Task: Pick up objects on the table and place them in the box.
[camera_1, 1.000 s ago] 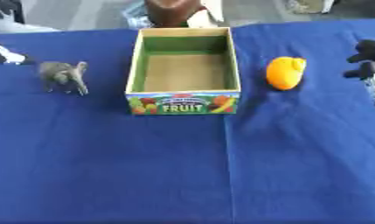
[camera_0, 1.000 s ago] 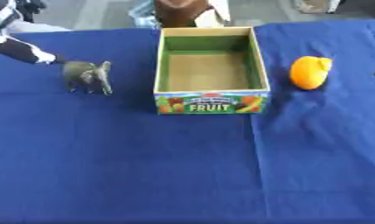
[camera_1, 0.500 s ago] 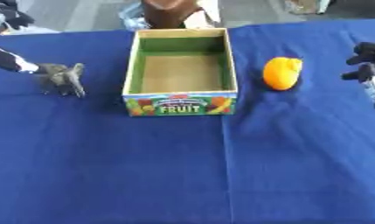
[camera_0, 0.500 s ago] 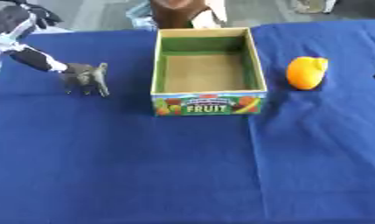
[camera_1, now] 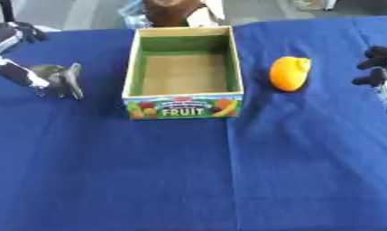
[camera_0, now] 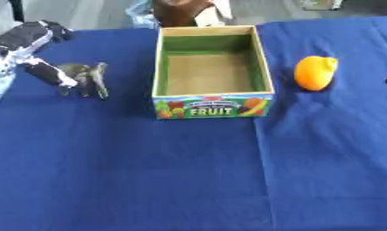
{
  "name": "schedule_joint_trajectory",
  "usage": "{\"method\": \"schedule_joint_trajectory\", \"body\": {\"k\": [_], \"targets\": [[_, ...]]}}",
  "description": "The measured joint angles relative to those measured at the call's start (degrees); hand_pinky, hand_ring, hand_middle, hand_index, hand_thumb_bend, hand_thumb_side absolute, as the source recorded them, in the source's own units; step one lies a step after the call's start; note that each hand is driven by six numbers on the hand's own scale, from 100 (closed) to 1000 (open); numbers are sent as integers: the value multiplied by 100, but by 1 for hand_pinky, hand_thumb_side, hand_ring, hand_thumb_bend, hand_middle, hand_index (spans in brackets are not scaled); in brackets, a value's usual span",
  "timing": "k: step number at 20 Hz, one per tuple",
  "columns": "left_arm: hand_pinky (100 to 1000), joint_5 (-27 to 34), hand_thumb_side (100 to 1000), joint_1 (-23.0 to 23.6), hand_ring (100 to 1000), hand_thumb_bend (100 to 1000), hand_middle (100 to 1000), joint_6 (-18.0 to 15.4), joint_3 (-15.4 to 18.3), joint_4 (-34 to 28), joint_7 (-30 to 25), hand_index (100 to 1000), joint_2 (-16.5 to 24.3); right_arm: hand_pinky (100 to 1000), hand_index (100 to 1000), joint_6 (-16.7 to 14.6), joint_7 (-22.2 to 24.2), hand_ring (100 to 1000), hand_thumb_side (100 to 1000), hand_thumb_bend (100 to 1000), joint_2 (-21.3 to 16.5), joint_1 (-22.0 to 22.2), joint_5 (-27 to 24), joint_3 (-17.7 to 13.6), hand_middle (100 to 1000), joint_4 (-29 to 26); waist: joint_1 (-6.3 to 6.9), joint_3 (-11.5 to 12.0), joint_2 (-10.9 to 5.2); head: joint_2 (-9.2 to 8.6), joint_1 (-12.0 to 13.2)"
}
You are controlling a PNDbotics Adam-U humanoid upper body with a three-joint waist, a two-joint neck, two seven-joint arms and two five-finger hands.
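A deep blue cloth (camera_0: 188, 180) covers the desk from edge to edge, marked by a faint straight line that runs from front to back. Beyond the far edge lies a strip of pale grey floor (camera_0: 94, 13), evenly lit. A brown object (camera_1: 171, 12) with something white beside it stands blurred behind the desk.

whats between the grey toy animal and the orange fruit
The open fruit box, empty inside, stands between the grey toy animal and the orange fruit; the left eye view shows it.
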Motion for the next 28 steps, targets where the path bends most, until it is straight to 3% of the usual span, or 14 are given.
{"method": "schedule_joint_trajectory", "body": {"k": [5, 7, 8, 9, 13, 17, 28], "targets": [[735, -26, 364, -28, 708, 852, 672, -39, -2, 235, 22, 815, -121, 698, 876, -6, 6, 1000, 360, 100, 5, -5, 0, 13, 654, 0, 2, -42, 29, -30, 25], [697, -26, 365, -28, 615, 849, 597, -85, -25, 273, -38, 789, -141, 698, 876, -6, 6, 1000, 360, 100, 6, -5, 0, 13, 654, 0, 4, -51, 33, -33, 25], [680, -26, 368, -27, 574, 817, 565, -102, -33, 282, -87, 776, -157, 698, 876, -6, 6, 1000, 360, 100, 6, -5, 0, 13, 654, 0, 4, -53, 34, -33, 25], [641, -25, 371, -27, 494, 711, 486, -115, -33, 288, -140, 727, -172, 698, 875, -6, 6, 1000, 361, 100, 6, -5, 0, 13, 654, 0, 5, -56, 35, -34, 25], [591, -12, 331, -22, 370, 460, 341, -69, -33, 280, -267, 634, -176, 698, 875, -6, 7, 1000, 365, 100, 7, -5, 0, 13, 654, 0, 19, -56, 36, -37, 25], [549, 0, 294, -14, 263, 350, 221, 49, -32, 205, -231, 548, -176, 699, 874, 3, 14, 1000, 363, 100, 7, -5, 0, 13, 654, -1, 32, -44, 36, -40, 23], [541, 295, 278, -144, 239, 345, 196, 220, 10, -648, -233, 531, -20, 699, 874, 10, 20, 1000, 360, 100, 7, -4, 0, 12, 654, -2, 40, 9, 3, -40, -20]]}}
